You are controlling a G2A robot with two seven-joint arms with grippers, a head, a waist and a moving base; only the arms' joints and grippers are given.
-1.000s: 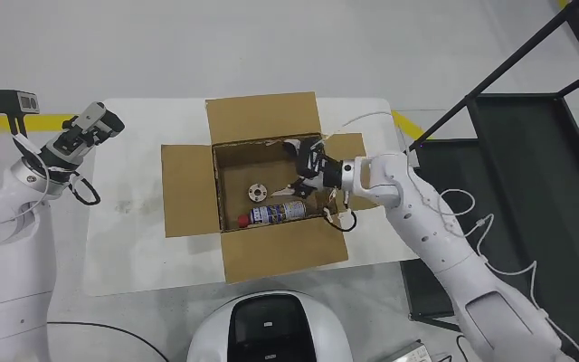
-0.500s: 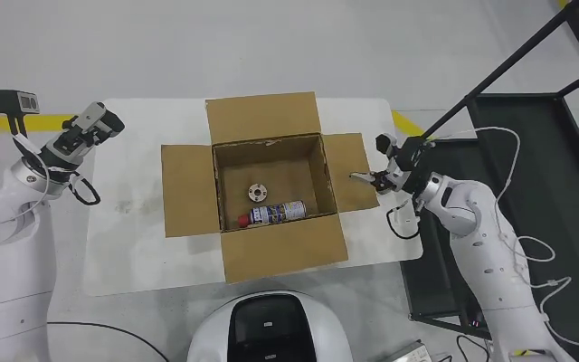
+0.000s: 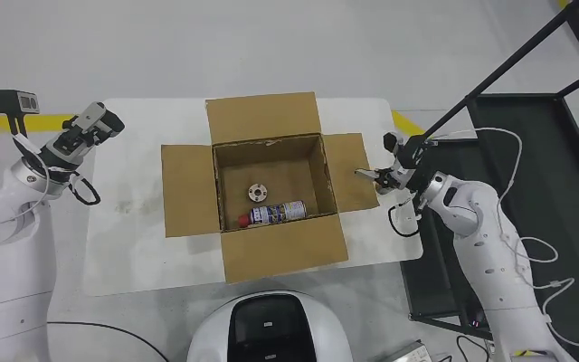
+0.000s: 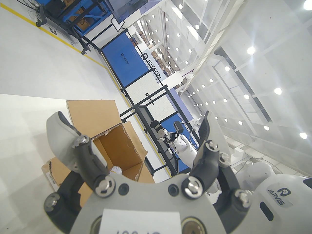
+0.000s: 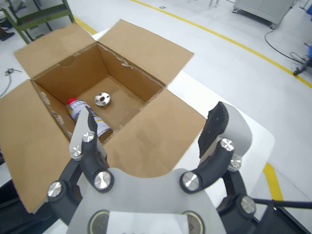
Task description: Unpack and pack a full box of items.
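Cardboard box (image 3: 262, 116) stands open mid-table (image 3: 136, 244). A spray can (image 3: 278, 213) lies along its near wall, and a metal disc (image 3: 258, 192) sits just beyond, apart from it. The right wrist view makes plain the disc's holes and the can's red cap, though one finger (image 5: 84, 125) crosses the can's body. From the left wrist, the box wall hides most of the can. The right gripper (image 3: 365, 175) hangs spread and empty over the box's right flap, well clear of both items. The left gripper (image 3: 107, 120) gapes empty above the table's far left corner.
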